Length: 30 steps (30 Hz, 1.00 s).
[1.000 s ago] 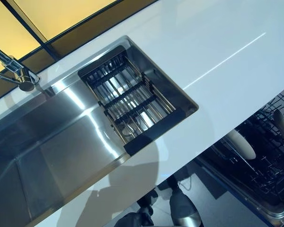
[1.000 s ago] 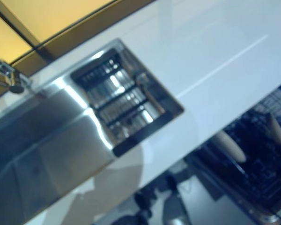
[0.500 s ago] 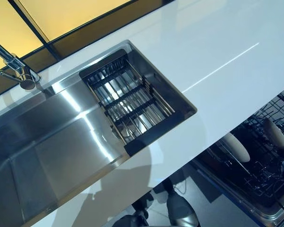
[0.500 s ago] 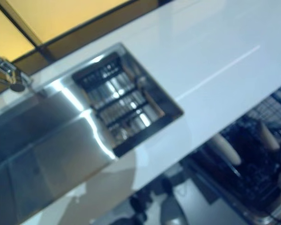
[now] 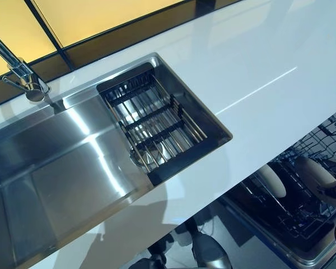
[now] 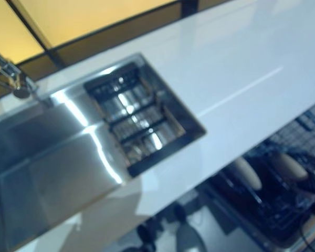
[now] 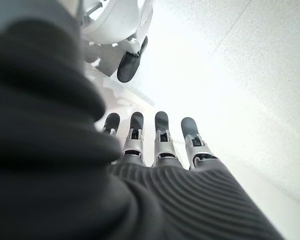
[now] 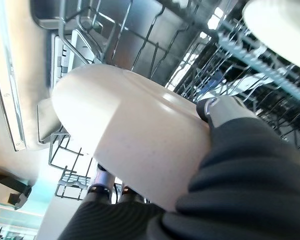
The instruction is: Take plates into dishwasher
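Fingers and thumb of the right hand (image 8: 225,112) pinch a cream plate (image 8: 135,150), glossy and plain, held on edge over the dark wire dishwasher rack (image 5: 302,207) at four o'clock in the head view. A second cream plate (image 5: 271,180) stands upright in that rack, at nine o'clock from the held one. Only the right wrist view shows the grip and the rack's tines close up. At ten o'clock across the white counter (image 5: 257,61), the steel sink (image 5: 61,179) holds a wire basket (image 5: 154,126). The left hand (image 7: 157,137) hangs with fingers straight, slightly spread, seen only in its wrist view.
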{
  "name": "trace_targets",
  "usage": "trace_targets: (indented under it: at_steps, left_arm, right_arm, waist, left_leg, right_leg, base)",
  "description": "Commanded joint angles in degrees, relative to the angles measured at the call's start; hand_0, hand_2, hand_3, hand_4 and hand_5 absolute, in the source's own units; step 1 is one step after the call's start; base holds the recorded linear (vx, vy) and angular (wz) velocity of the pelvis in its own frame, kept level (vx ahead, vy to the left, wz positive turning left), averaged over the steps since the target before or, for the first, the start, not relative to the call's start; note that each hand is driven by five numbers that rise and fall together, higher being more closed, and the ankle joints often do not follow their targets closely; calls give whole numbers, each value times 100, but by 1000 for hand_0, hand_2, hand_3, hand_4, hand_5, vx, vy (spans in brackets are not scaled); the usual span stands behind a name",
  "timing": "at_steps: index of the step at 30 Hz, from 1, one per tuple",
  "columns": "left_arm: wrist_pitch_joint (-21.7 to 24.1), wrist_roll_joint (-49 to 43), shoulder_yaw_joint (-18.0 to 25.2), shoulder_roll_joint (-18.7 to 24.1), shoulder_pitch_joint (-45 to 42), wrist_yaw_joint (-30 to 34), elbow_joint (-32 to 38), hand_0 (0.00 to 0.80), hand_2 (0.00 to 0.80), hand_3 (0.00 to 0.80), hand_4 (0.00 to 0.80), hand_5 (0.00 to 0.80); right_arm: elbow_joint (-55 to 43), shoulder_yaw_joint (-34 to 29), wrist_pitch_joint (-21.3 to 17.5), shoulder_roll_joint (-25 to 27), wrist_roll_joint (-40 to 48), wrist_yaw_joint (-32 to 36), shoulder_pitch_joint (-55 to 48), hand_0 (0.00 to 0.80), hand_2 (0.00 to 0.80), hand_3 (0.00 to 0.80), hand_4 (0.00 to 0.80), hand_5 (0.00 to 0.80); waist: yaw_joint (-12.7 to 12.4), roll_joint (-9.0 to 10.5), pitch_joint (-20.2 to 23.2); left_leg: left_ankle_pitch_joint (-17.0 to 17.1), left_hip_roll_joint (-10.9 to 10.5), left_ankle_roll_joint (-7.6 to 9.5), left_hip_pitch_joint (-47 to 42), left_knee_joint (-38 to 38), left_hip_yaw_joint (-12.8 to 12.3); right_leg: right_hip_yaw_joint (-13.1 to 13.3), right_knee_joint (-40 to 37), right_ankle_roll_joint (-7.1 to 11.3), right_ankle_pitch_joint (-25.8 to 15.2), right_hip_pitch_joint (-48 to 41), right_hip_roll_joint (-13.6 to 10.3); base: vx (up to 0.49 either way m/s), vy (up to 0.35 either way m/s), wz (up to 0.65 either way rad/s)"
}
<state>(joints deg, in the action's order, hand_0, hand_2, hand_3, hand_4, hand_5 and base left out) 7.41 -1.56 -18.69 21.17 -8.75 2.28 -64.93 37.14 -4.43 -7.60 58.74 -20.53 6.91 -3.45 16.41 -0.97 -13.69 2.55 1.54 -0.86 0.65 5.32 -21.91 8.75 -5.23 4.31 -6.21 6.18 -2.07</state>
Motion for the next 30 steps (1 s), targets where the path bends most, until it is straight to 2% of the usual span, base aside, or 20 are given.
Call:
trace_targets:
  at_steps: [1,6,11,16,23,30]
  left_arm:
    - [178,17,482,173,1372,-125,60,0,0,0,0,0]
    - [149,-34,518,182,1397,-131,23,0,0,0,0,0]
    - [143,9,492,185,1458,-158,-5,0,0,0,0,0]
    - [180,102,431,172,1488,-167,-8,0,0,0,0,0]
    - [284,319,295,66,1486,-129,-12,0,0,0,0,0]
    - [227,389,260,17,1481,-146,30,0,0,0,0,0]
  right_arm:
    - [-177,-364,-157,153,202,71,147,800,800,800,800,800]
    - [-207,-376,-38,84,217,44,84,800,800,800,800,800]
    - [-47,-268,184,-19,332,-28,261,800,800,800,800,800]
    - [75,-166,452,-74,485,-97,512,800,800,800,800,800]
    - [199,-146,817,-91,517,-713,930,800,800,800,800,800]
    - [114,-230,951,-119,459,-829,922,800,800,800,800,800]
  waist:
    - [170,84,76]
    - [154,131,92]
    - [117,82,52]
    - [91,-50,-8]
    - [40,-321,-41]
    - [21,-331,-24]
  left_leg:
    - [-531,140,-102,-323,-62,297]
    - [-531,152,-92,-345,-73,286]
    - [-527,155,-90,-345,-81,322]
    - [-501,138,-100,-322,-82,373]
    - [-421,75,-128,-241,-49,439]
    - [-395,46,-126,-206,-38,489]
  right_leg:
    - [-253,126,282,157,94,441]
    - [-264,131,290,159,57,438]
    - [-294,141,273,173,39,426]
    - [-309,138,251,190,35,405]
    - [-357,117,207,200,82,388]
    - [-394,116,207,211,76,381]
  base:
    - [10,-37,0]
    - [0,0,0]
    - [0,0,0]
    - [0,0,0]
    - [-1,36,1]
    - [1,0,0]
